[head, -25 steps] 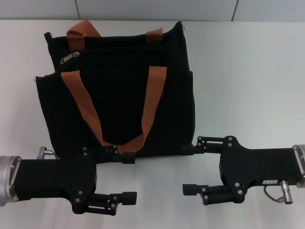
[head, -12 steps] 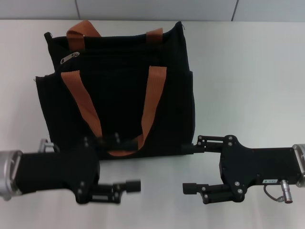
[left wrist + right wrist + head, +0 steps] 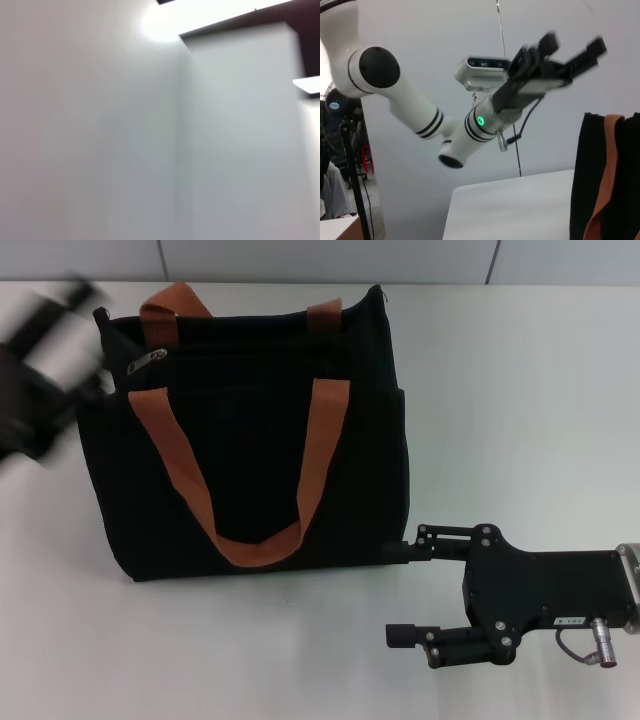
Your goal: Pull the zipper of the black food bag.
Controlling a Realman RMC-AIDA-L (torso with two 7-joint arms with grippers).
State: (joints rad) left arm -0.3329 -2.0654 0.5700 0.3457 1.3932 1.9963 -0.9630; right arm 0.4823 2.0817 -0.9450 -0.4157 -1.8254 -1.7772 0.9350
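The black food bag (image 3: 250,440) lies on the white table with its orange-brown handles (image 3: 320,450) on top; its edge also shows in the right wrist view (image 3: 592,175). The silver zipper pull (image 3: 147,360) sits near the bag's far left corner. My left gripper (image 3: 574,45) is raised in the air, open and empty, well above the table; in the head view it is a blur (image 3: 45,370) at the bag's far left. My right gripper (image 3: 395,593) is open and empty, low over the table by the bag's near right corner.
The white table (image 3: 520,390) stretches to the right of the bag and in front of it. A grey wall stands behind. The left wrist view shows only wall and ceiling.
My left arm has swung up from the table in front of the bag to high at the bag's far left. The right arm and the bag have not moved.
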